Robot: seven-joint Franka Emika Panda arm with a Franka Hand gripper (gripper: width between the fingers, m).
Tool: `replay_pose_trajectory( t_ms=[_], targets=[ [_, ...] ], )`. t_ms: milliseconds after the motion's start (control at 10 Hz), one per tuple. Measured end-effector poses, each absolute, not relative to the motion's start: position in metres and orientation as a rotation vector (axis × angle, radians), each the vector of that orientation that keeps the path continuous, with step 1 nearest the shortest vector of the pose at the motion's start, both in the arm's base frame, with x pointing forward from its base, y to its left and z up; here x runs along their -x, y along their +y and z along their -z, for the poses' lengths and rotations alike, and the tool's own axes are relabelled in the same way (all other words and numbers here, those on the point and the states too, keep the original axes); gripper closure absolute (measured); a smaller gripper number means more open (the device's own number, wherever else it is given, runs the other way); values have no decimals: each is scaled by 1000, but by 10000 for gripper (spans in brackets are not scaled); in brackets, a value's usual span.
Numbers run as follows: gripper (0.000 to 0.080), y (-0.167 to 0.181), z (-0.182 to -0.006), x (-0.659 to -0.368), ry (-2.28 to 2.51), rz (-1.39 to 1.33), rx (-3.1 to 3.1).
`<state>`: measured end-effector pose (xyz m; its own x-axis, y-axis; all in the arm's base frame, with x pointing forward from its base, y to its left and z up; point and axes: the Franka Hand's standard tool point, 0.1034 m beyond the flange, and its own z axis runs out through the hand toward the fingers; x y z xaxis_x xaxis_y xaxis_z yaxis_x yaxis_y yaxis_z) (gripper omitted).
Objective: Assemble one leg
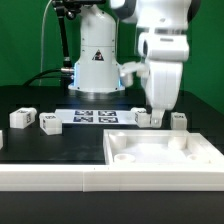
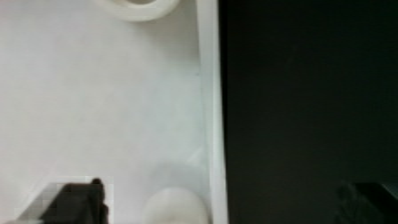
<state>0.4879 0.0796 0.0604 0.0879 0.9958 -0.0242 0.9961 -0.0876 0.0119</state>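
arm: white panda arm [image 1: 165, 45] bends down on the exterior view's right, its base [image 1: 92, 62] stands behind at mid-frame.
claw: claw [image 1: 160, 114] hangs low, pointing down, just over the far edge of the panel. from this side can't tell if it touches anything.
claw state: wrist view settles it. wide apart, one dark fingertip [image 2: 71, 203] over white plastic, the other over black desk, nothing gripped btwn them.
panel: big flat white panel [image 1: 165, 152] lies flat at the front right of the exterior view, raised corner posts showing.
panel edge: in the wrist view the straight panel edge [image 2: 215, 110] runs btwn the two fingers, w/ a round hole [image 2: 143, 8] at one end of the frame and a pale raised round post [image 2: 173, 205] near the fingers.
leg 1: leg 1 [image 1: 20, 118] sits far out at the exterior view's left, on the desk, well apart from the claw.
leg 2: leg 2 [image 1: 50, 123] is near leg 1, a bit closer to the middle, tag face dark.
leg 3: leg 3 [image 1: 146, 119] is just beside the claw on the exterior view's left, behind the panel's far edge.
leg 4: leg 4 [image 1: 178, 121] is just beside the claw on the exterior view's right, also behind the panel.
which leg the claw is at: can't tell, none is btwn the fingers in the wrist view.
marker board: marker board [image 1: 95, 117] lies flat btwn leg 2 and leg 3, in front of the base.
desk: black desk [image 1: 60, 148] carries it all, w/ a white bar [image 1: 50, 180] along the near side.
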Motion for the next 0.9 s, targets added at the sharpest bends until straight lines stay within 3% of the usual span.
replay_pose_trajectory(
  t_ms=[300, 900],
  targets=[
    [150, 79, -58, -487, 2073, 19, -2332],
    [150, 100, -51, -471, 1154, 14, -2924]
  ],
)
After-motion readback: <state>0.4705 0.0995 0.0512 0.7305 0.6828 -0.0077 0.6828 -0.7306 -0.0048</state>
